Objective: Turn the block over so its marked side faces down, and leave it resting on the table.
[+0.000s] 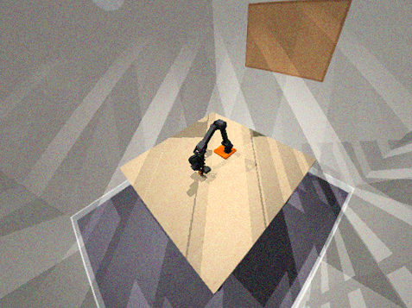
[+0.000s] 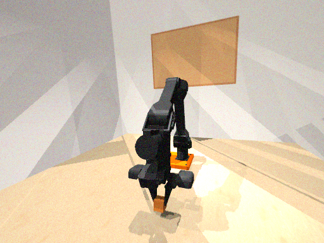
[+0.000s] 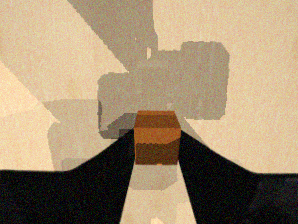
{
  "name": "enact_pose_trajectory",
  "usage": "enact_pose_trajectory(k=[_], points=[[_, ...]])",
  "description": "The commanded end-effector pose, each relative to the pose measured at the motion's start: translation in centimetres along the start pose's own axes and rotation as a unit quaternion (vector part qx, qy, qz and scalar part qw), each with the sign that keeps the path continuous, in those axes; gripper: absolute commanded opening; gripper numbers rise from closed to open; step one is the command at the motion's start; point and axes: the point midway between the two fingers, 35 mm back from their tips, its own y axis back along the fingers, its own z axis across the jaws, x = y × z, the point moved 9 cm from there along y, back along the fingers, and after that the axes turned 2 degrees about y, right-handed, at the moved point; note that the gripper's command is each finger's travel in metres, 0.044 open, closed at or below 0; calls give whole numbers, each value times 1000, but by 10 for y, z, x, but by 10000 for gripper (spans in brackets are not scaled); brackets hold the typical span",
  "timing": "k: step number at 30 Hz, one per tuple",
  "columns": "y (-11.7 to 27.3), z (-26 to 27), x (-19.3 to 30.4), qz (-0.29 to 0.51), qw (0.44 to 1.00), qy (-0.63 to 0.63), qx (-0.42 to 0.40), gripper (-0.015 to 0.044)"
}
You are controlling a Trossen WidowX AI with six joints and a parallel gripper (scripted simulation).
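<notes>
Pincer (image 3: 156, 165), fingers (image 2: 168, 190) pointing straight down, clamped on either side of the orange block (image 3: 157, 136), which sits low over the tan surface (image 2: 63, 196), nearer its far corner, where the arm's orange base plate (image 2: 181, 161) stands.

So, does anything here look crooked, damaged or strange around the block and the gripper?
Nothing stands out. The gripper is shut on the orange block, one dark finger against each side, and the block sits squarely between them, not tilted. It looks whole. The wooden table shows only shadows around it.
</notes>
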Motion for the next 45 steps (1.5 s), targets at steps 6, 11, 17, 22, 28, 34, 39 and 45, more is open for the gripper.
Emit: enact_pose_trajectory(k=[6,11,17,22,28,34,39,45], points=[[-3,0,16,-73,997,-2,5,0],[-5,1,24,-111,994,-2,6,0],[-6,1,35,-156,988,-2,7,0],[-7,1,40,-174,985,-2,8,0],[-17,1,41,-201,980,-2,9,0],[-33,2,45,-245,969,-1,11,0],[-44,2,50,-282,959,-1,12,0],[-53,2,58,-326,945,-1,14,0]])
